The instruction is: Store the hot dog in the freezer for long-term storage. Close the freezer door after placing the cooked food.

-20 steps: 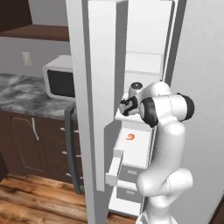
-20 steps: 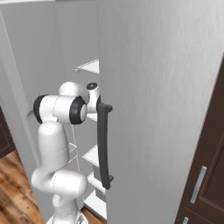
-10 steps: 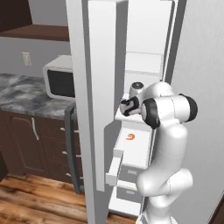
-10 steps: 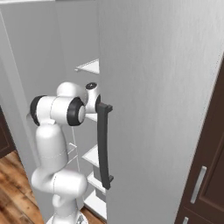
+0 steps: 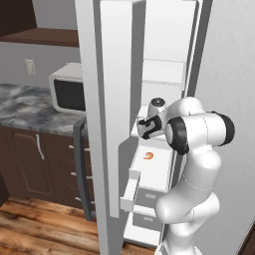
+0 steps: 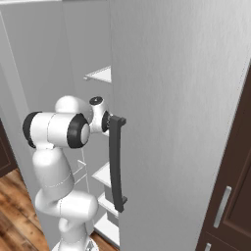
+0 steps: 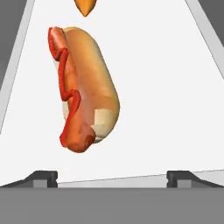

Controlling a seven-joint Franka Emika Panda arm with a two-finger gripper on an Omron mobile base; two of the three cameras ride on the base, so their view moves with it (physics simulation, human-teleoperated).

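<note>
While the freezer door (image 5: 92, 124) stands wide open in our left base view, we see the gripper (image 5: 145, 127) reaching onto a white shelf inside the freezer (image 5: 164, 74); over the past second the arm has begun drawing back out. On a drawer top (image 5: 152, 167) lower down sits a small orange piece (image 5: 148, 156), too small for us to name. The microwave (image 5: 67, 92) rests on the counter to the left.

From our right base view, the arm's wrist (image 6: 98, 115) disappears behind the plain fridge door (image 6: 176, 112) and its dark handle (image 6: 115, 164), so the claw itself is hidden here.

In our hand view, the hot dog (image 7: 83, 87) lies on the white shelf (image 7: 166, 96), ahead of the two fingertips (image 7: 43, 178), which stand far apart with nothing between them. The jaws have eased slightly wider in the last second, and we judge the hot dog released and placed. An orange tip (image 7: 84, 6) pokes in beyond it. What remains, we think, is withdrawing and shutting the door.
</note>
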